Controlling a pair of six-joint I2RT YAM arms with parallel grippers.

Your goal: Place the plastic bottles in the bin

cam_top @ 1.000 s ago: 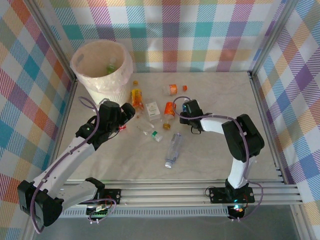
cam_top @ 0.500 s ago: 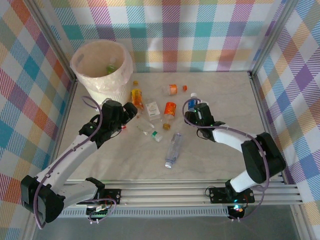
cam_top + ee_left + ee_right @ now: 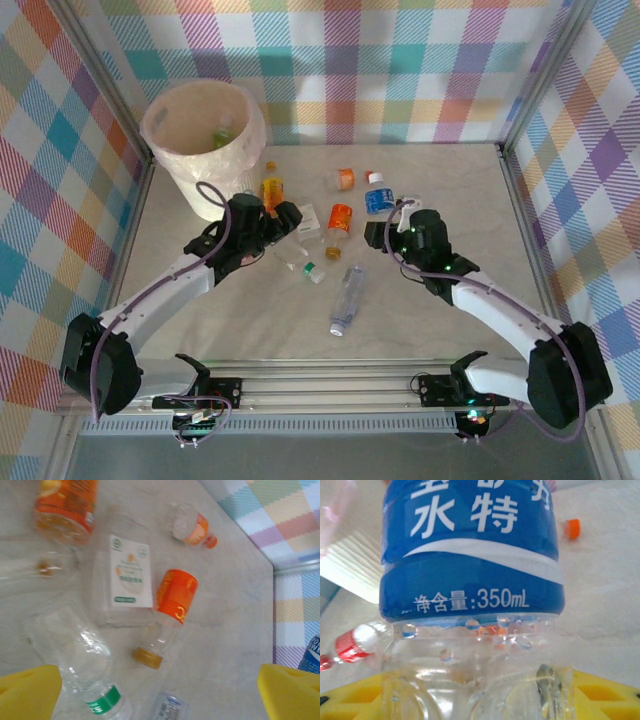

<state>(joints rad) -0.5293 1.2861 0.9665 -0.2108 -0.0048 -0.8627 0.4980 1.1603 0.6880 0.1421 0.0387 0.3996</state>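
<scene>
Progress: early going. One green-capped bottle point(image 3: 221, 132) is down in the bin point(image 3: 185, 175); the rest are out on the table point(image 3: 450, 190).
Right gripper point(image 3: 388, 218): partly closed around a blue-labelled bottle point(image 3: 379, 197), mid-table, well apart from the bin.
Left gripper point(image 3: 160, 695): spread wide, empty, over the cluster.
Count: one bin, one bottle held, six loose bottles point(image 3: 339, 222) that I can make out.

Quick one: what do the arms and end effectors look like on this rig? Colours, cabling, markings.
The left arm and right arm match: white tubular links between chunky black joint housings, with a thin lilac cable looped alongside. The left end effector and right end effector are black, each with two fingers faced in bright yellow pads. No markings are legible.
</scene>
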